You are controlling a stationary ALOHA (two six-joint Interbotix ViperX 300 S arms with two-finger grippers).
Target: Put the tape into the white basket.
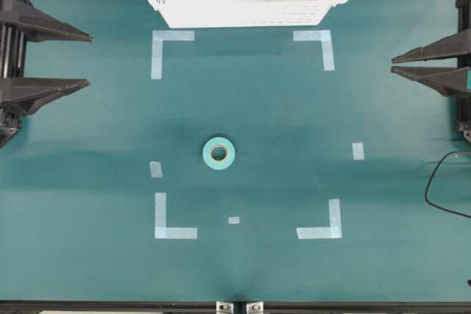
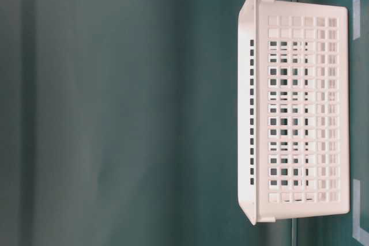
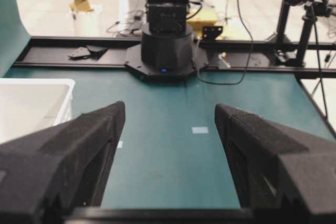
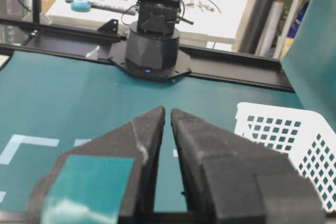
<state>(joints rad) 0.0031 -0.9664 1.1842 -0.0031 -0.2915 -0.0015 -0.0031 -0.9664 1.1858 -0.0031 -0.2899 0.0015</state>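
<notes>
The tape (image 1: 218,154), a teal ring with a pale core, lies flat on the teal table near the middle, inside the marked rectangle. It shows only in the overhead view. The white basket (image 1: 249,14) stands at the far edge, seen also side-on (image 2: 300,113) and partly in both wrist views (image 3: 31,103) (image 4: 294,135). My left gripper (image 1: 87,59) (image 3: 170,109) hovers at the left edge, wide open and empty. At the right edge, my right gripper (image 1: 394,64) (image 4: 168,111) has its fingers nearly together, with a narrow gap and nothing in it. Both are far from the tape.
Pale-blue corner marks (image 1: 173,35) (image 1: 319,232) and small strips (image 1: 358,151) frame the work area. A black cable (image 1: 441,182) loops at the right edge. The opposite arm's base (image 3: 167,51) (image 4: 152,45) stands at the table's side.
</notes>
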